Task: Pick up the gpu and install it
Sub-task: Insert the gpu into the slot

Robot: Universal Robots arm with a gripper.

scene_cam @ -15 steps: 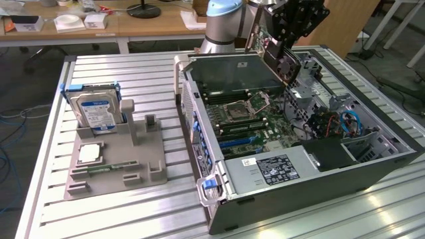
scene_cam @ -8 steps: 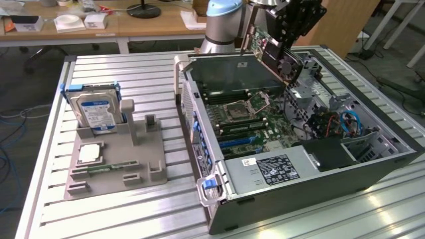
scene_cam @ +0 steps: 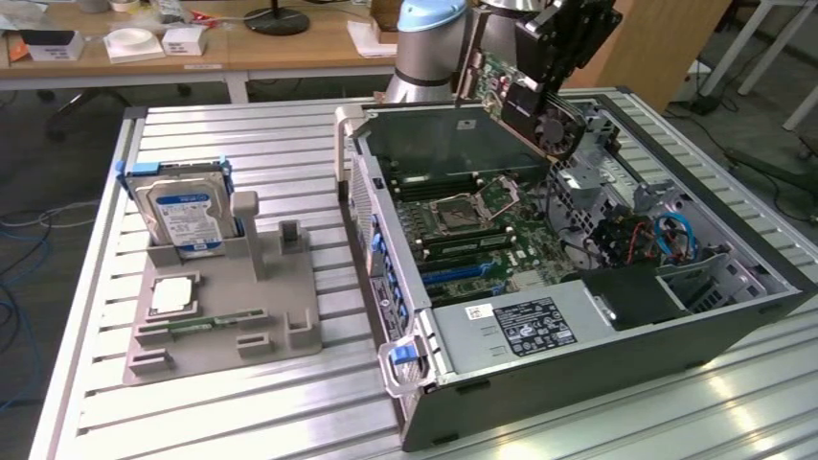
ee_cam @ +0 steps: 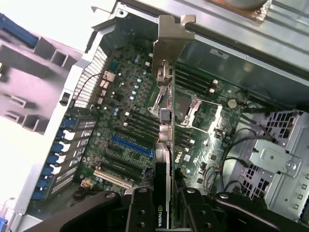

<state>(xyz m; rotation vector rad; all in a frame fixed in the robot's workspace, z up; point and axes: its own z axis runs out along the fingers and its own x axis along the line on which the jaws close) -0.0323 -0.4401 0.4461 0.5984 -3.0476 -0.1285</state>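
Gripper (scene_cam: 562, 43) holds gpu (scene_cam: 543, 110) over open case (scene_cam: 537, 350).
Exterior view: the gpu hangs tilted above the case, clamped in the gripper, clear of the motherboard (scene_cam: 473, 225). Wrist view: the fingers (ee_cam: 140, 212) pinch the gpu (ee_cam: 165, 121) edge-on, its bracket (ee_cam: 171, 34) farthest from them, the motherboard (ee_cam: 125, 130) beneath.

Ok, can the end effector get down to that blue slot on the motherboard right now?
Probably yes. The case lies open, the end effector holds the gpu above the motherboard, and nothing covers the blue slot; the cables sit off to the side.
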